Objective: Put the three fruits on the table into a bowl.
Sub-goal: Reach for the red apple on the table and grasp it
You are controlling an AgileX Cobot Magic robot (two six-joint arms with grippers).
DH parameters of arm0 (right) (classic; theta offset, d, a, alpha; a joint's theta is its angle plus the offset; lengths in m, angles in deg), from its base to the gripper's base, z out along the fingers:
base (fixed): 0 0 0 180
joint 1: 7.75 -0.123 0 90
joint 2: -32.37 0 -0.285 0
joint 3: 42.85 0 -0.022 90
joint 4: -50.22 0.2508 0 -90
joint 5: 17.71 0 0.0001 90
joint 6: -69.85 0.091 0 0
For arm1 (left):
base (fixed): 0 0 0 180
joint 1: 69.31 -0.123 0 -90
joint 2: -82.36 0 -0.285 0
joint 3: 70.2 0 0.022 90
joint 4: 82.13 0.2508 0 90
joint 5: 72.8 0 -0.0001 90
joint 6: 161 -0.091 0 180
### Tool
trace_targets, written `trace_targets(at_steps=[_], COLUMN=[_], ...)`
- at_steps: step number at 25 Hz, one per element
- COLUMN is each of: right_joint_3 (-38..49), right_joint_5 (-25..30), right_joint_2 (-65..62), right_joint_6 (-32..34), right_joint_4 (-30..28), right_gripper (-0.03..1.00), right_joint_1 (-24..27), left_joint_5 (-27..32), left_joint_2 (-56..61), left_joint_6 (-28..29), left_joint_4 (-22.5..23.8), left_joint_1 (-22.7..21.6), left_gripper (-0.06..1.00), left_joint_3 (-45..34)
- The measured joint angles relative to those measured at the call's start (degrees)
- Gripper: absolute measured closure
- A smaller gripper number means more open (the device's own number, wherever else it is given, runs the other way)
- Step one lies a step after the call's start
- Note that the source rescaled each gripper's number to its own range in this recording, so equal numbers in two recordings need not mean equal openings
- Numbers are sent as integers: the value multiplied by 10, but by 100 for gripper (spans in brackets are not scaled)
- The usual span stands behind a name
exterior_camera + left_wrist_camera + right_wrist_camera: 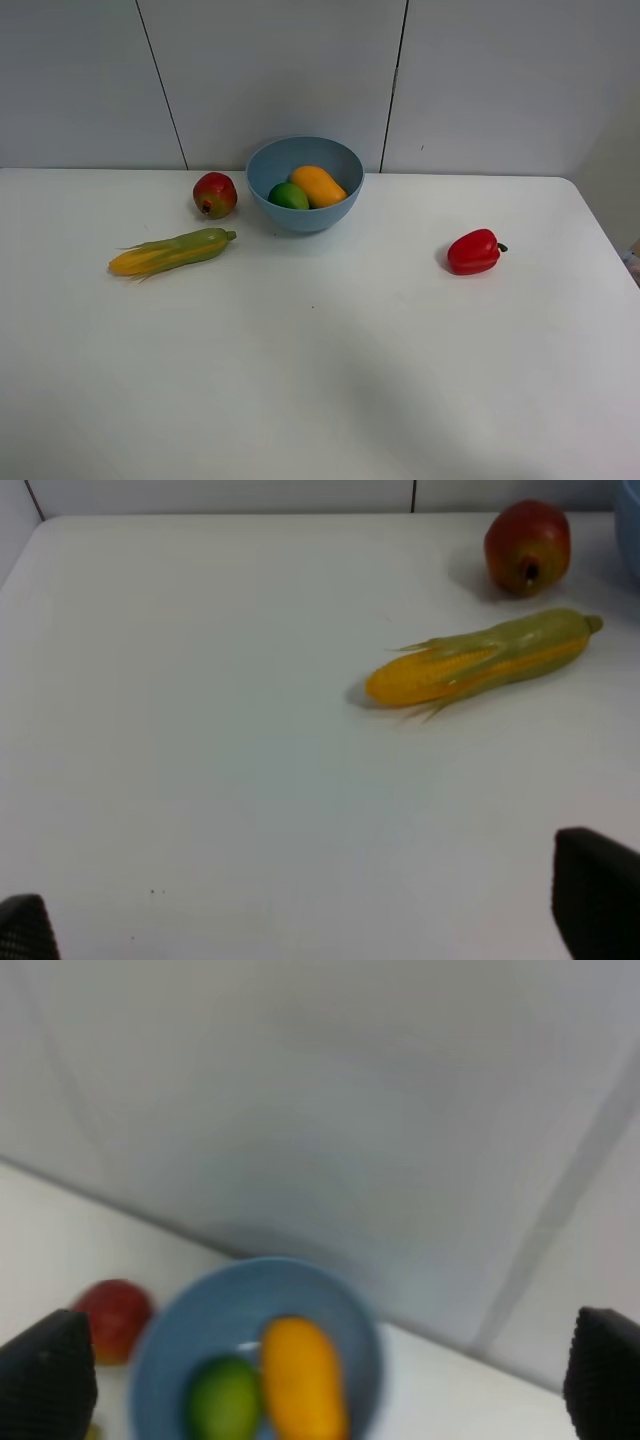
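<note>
Left pincer (310,910) shows only as two dark fingertips in its wrist view, spread wide with nothing between them but bare table. The right pincer (325,1370) likewise has its two dark tips far apart and grips nothing, its camera looking over the bowl toward the wall. Neither arm appears in the high view. The table (320,380) is a broad, plain matte white top. Its far edge meets a pale grey wall (280,70) of flat panels divided by thin dark seams, and its far right corner is rounded. The light-blue bowl (305,218) stands at the far middle of the table, close to the wall. Inside it lie the orange-yellow mango (318,185) and, touching it on the left, the green lime (288,196). The red pomegranate (215,194) sits on the table just left of the bowl, outside it, with a small gap to the rim. Nearer and further left lies a yellow-green corn cob (172,251) on its side, its green end pointing toward the bowl. A glossy red bell pepper (473,251) rests well to the right of the bowl, alone on the white surface. Soft grey shading lies across the near part of the table.
</note>
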Motion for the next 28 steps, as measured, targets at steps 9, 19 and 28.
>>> trace_targets(at_steps=[9, 19, 28], right_joint_3=[217, 610, 786], right_joint_5=[24, 67, 114], right_joint_2=[-296, -676, -875], right_joint_6=[14, 14, 10], right_joint_4=[-34, -7, -1], right_gripper=[16, 16, 16], right_joint_1=[133, 289, 294], left_joint_5=[0, 0, 0], left_joint_2=[0, 0, 0], left_joint_6=[0, 0, 0], left_joint_4=[0, 0, 0], left_joint_1=[0, 0, 0], left_gripper=[-6, -6, -6], left_joint_3=[0, 0, 0])
